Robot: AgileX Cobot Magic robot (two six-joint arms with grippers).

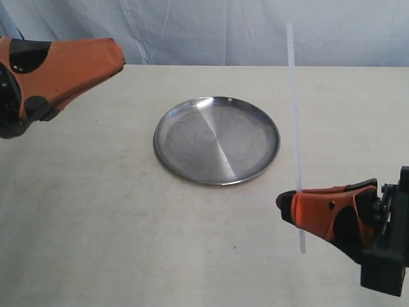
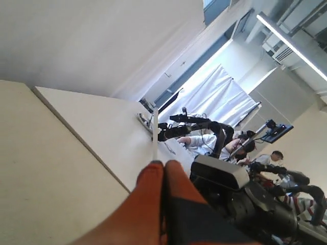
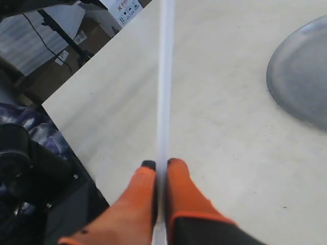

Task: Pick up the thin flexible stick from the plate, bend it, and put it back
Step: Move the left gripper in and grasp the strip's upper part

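Nearest me, my right gripper [image 1: 282, 203] is clamped on the thin flexible stick [image 1: 294, 115]. The stick stands almost upright in the air, off the plate, with a short end poking out below the fingers. Its pale top nearly fades into the backdrop [image 1: 255, 32]. Beyond it, the plate [image 1: 217, 141] lies on the table [image 1: 96, 211]. Farthest off, my left gripper [image 1: 119, 59] is half cut off by the frame edge, its fingers pressed together.

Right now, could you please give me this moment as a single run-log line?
stage: thin flexible stick lifted, unbent | right gripper: shut on it, holding it upright right of the plate | left gripper: shut, raised, empty
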